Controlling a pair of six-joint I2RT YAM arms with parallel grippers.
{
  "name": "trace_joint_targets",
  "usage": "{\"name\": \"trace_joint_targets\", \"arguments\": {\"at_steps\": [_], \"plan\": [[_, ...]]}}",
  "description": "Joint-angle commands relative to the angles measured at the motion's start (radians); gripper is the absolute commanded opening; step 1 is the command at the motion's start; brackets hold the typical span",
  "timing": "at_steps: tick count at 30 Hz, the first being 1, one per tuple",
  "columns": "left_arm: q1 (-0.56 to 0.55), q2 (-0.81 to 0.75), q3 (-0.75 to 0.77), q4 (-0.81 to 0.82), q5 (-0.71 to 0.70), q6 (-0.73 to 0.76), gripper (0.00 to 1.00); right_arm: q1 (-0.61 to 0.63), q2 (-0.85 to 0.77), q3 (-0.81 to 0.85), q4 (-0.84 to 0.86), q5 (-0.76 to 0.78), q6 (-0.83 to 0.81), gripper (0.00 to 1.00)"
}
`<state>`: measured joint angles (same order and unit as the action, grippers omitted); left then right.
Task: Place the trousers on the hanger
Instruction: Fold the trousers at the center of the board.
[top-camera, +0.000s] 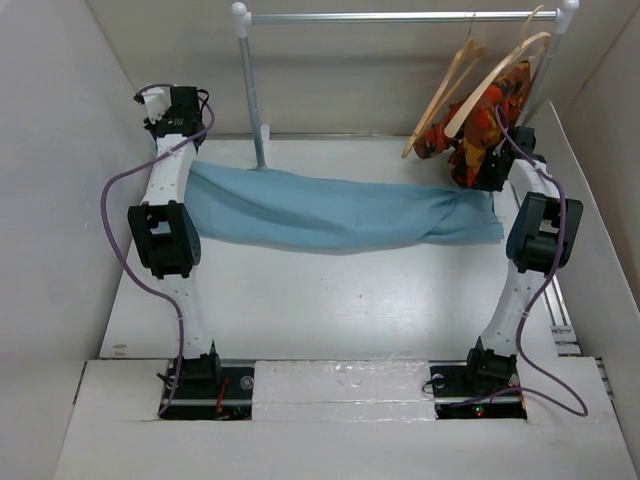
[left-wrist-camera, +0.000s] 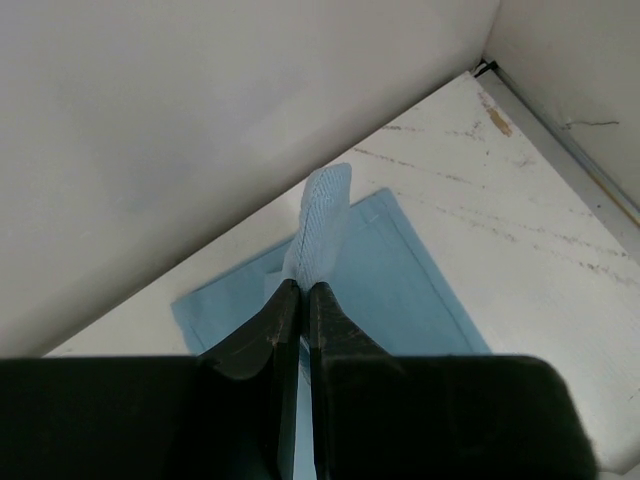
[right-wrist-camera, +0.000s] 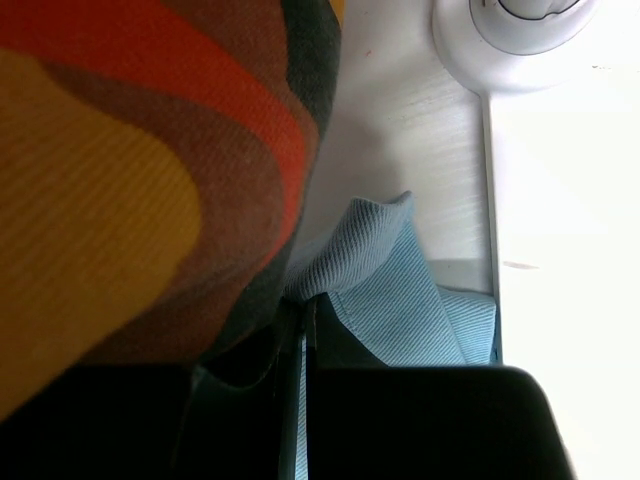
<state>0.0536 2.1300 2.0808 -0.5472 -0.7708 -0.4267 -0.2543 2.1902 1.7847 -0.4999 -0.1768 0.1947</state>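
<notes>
The light-blue trousers (top-camera: 330, 212) hang stretched across the back of the table between my two grippers. My left gripper (left-wrist-camera: 303, 290) is shut on their left end, and a fold of blue cloth (left-wrist-camera: 322, 225) sticks out past the tips. My right gripper (right-wrist-camera: 308, 305) is shut on their right end (right-wrist-camera: 385, 270), right beside the orange-red patterned garment (right-wrist-camera: 130, 150). In the top view both grippers can be seen at the ends of the trousers. The empty wooden hanger (top-camera: 445, 95) hangs on the rail (top-camera: 400, 16) at the back right, above the trousers' right end.
A second wooden hanger (top-camera: 500, 72) carries the orange-red patterned garment (top-camera: 480, 125), which hangs against my right wrist. The rail's left post (top-camera: 250, 90) stands behind the trousers. The right post's white foot (right-wrist-camera: 520, 25) shows in the right wrist view. White walls close in on both sides.
</notes>
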Motion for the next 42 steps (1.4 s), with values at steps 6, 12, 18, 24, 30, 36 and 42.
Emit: {"name": "trace_joint_targets", "arguments": {"at_steps": [6,12,18,24,30,36,42], "plan": [[0.025,0.152,0.192,0.089,-0.015,0.042,0.00,-0.023,-0.033,-0.014,0.078,0.023,-0.023,0.00],[0.025,0.208,0.205,0.053,0.099,0.057,0.77,-0.023,-0.070,-0.045,0.078,-0.042,-0.035,0.59],[0.046,-0.013,-0.121,0.052,0.140,-0.012,0.89,-0.014,-0.198,-0.179,0.104,-0.075,-0.064,0.92],[0.239,-0.278,-0.601,0.254,0.564,-0.191,0.66,-0.051,-0.381,-0.425,0.185,-0.139,-0.060,0.99],[0.361,-0.277,-0.703,0.381,0.849,-0.231,0.47,-0.060,-0.553,-0.622,0.259,-0.182,-0.020,1.00],[0.361,-0.184,-0.634,0.446,0.930,-0.222,0.41,0.010,-0.694,-0.799,0.300,-0.226,-0.037,0.15],[0.361,-0.081,-0.543,0.435,0.953,-0.228,0.34,0.087,-0.760,-0.878,0.279,-0.256,-0.104,0.00]]}}
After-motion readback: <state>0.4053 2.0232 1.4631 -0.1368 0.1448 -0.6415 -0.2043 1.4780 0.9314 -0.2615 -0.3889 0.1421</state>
